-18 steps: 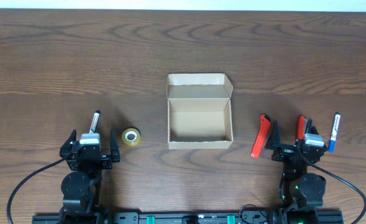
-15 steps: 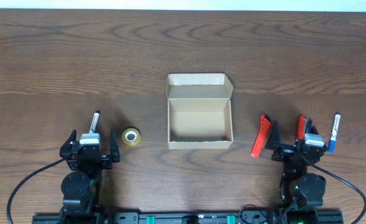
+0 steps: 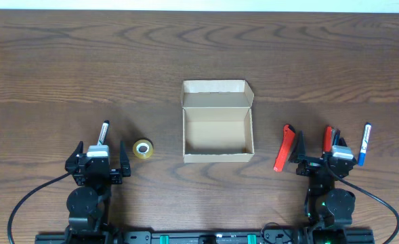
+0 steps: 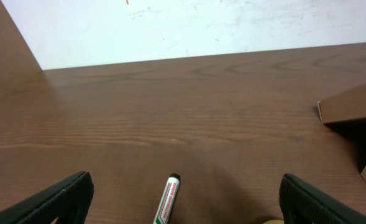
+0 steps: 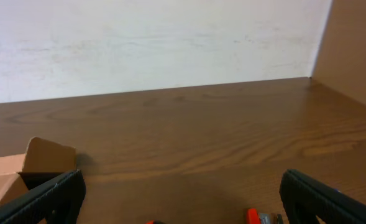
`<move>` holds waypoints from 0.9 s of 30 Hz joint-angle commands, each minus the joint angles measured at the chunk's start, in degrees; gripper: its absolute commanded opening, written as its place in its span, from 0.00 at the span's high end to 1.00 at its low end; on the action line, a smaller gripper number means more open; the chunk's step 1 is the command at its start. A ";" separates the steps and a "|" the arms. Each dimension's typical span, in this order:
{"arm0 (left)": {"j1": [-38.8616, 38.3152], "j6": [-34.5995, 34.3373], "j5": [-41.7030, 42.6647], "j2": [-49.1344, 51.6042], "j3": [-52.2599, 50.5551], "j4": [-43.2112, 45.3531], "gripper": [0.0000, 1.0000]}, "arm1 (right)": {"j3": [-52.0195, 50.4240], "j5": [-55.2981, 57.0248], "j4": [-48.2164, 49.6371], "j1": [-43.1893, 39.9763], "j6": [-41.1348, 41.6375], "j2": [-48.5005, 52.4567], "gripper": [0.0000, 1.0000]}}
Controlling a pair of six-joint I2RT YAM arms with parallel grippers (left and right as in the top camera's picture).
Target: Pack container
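Observation:
The container (image 3: 217,129), a tan cardboard box, stands empty at mid-table with its lid flap (image 3: 216,94) open at the back. Its corner shows in the left wrist view (image 4: 350,109) and its flap in the right wrist view (image 5: 46,155). My left gripper (image 3: 101,152) is open and empty near the front edge, with a whiteboard marker (image 3: 103,132) lying on the table beyond its fingers, also in the left wrist view (image 4: 168,201). My right gripper (image 3: 319,153) is open and empty, right of the box.
A small tape roll (image 3: 142,148) lies between the left gripper and the box. A red tool (image 3: 284,148), a second red item (image 3: 328,137) and a blue pen (image 3: 365,144) lie around the right gripper.

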 commanded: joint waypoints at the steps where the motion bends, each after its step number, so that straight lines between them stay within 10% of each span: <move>1: 0.17 -0.68 -0.37 -0.52 -1.79 -0.02 0.05 | -0.11 0.94 -0.24 -0.39 0.74 -0.37 0.01; 27: 0.17 -0.68 -0.37 -0.52 -1.79 -0.02 0.05 | -0.11 0.33 -0.22 -0.39 0.74 -0.37 0.01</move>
